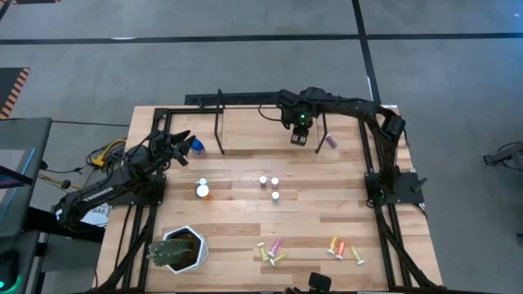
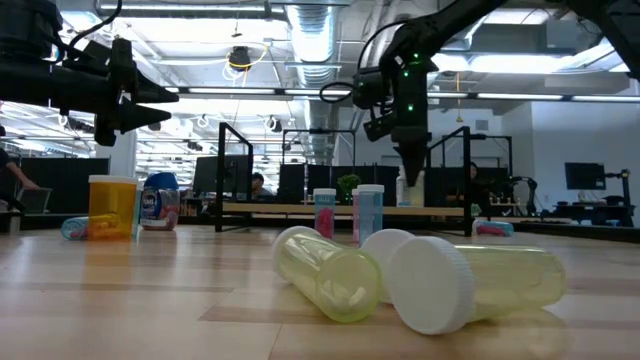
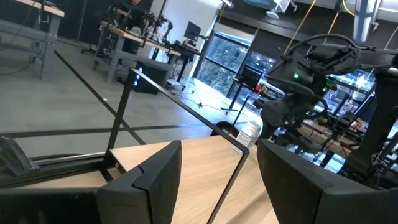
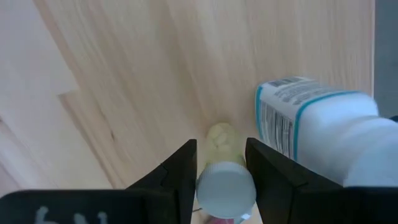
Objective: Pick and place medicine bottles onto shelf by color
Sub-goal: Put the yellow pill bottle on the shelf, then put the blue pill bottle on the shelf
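The table is a light-wood top with a black frame along its far edge and down both sides. The shelf runs along the far edge between thin black uprights; from above its plank hardly separates from the tabletop, while the low view shows it as a raised strip.

The left arm lies over the left side near the far-left corner. The left gripper is raised off the wood, fingers apart and empty, as its wrist view shows. Just beside it stands a blue-lidded bottle, partly hidden by the fingers.

The right arm reaches in from the far-right corner. The right gripper hangs over the shelf, its fingers clamped on a white-capped vial; the body is mostly hidden, pale yellow above the cap and a hint of pink below. Next to it a white bottle with a blue-edged label stands cut off by the frame edge. A pink vial lies at the shelf's right end.

A potted plant sits near the near-left corner. An orange bottle and four white-capped vials stand mid-table. Yellow, pink and orange vials lie along the near edge, too small to count surely.
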`<state>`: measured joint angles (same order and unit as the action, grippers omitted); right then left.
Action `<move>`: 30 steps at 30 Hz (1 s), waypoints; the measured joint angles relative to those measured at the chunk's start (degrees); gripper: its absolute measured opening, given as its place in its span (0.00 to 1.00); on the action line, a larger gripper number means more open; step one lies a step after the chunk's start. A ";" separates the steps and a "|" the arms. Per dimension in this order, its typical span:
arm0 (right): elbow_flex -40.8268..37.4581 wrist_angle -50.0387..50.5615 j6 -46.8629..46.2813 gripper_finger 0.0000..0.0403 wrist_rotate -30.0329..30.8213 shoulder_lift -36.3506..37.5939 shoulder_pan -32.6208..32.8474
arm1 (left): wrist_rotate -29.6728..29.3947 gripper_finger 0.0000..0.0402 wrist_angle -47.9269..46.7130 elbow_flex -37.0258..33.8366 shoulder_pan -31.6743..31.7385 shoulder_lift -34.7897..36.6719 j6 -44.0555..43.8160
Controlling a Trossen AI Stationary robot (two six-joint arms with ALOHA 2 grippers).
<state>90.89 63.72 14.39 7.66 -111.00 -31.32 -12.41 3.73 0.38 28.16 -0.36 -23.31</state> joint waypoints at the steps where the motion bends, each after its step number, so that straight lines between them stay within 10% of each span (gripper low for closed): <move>1: 0.00 0.04 -0.24 0.39 -0.02 0.00 0.03 | -0.02 0.49 0.01 0.00 -0.02 0.00 0.02; 15: 0.02 -0.19 0.08 0.61 -0.01 0.00 0.03 | 0.00 0.49 0.01 -0.02 -0.02 0.00 0.01; 30: 10.49 13.93 -5.23 0.62 1.42 1.32 1.85 | 0.00 0.49 0.02 -0.02 -0.02 0.00 0.00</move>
<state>101.39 77.66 9.16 9.08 -109.68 -29.47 -12.40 3.75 0.36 28.14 -0.36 -23.31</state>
